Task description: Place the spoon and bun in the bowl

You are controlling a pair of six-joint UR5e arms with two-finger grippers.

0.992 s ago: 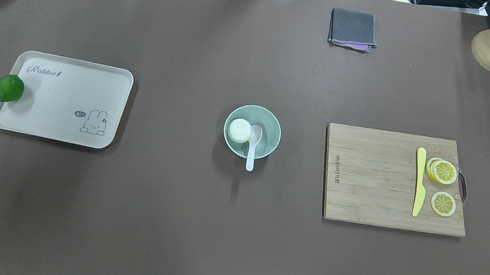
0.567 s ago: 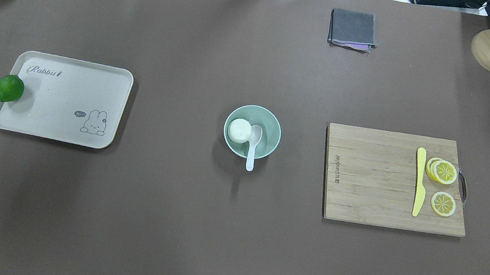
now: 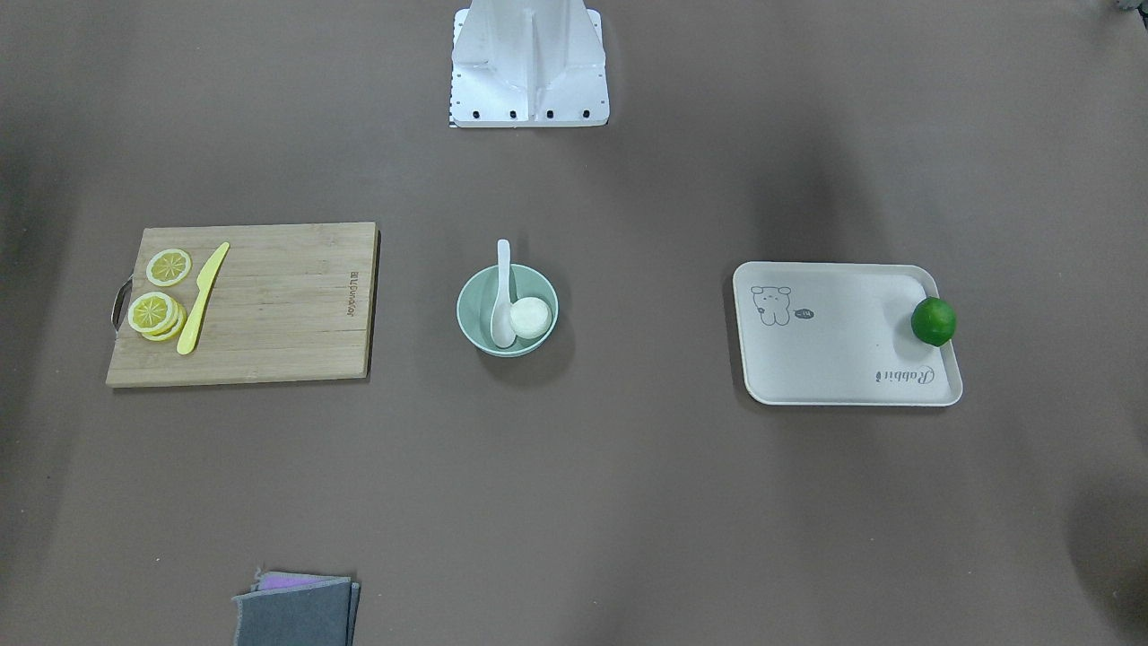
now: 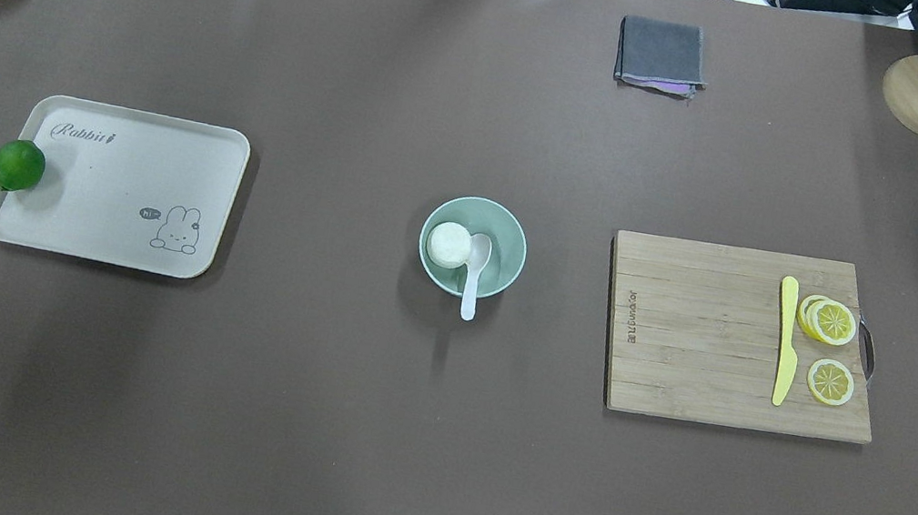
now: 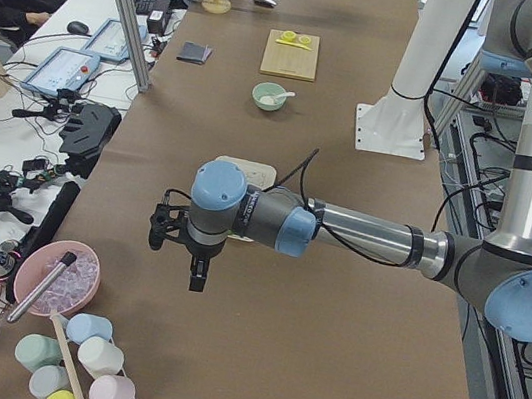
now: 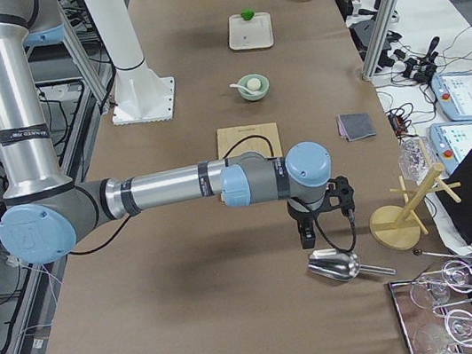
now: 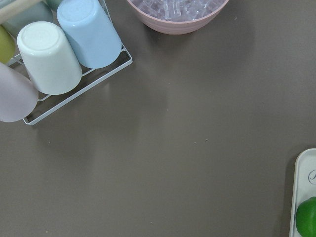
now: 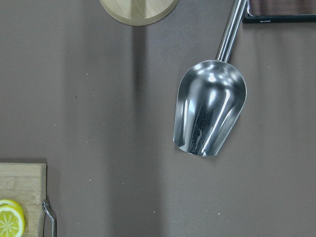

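The mint-green bowl [image 4: 506,258] stands mid-table, also in the front-facing view [image 3: 473,316]. The white bun [image 4: 449,245] lies in its left half [image 3: 530,317]. The white spoon [image 4: 471,285] has its scoop in the bowl beside the bun and its handle over the near rim [image 3: 502,289]. Both arms are far from the bowl, at the table's ends. The left gripper [image 5: 195,274] hangs over the table near a pink bowl. The right gripper [image 6: 306,236] hangs above a metal scoop. I cannot tell whether either is open or shut.
A cream tray [image 4: 120,185] with a green lime [image 4: 19,165] lies left. A wooden board [image 4: 705,333] with a yellow knife [image 4: 786,342] and lemon slices lies right. A grey cloth [image 4: 659,54], metal scoop [image 8: 210,113], pink bowl [image 7: 177,12] and cup rack [image 7: 54,54] sit at the edges.
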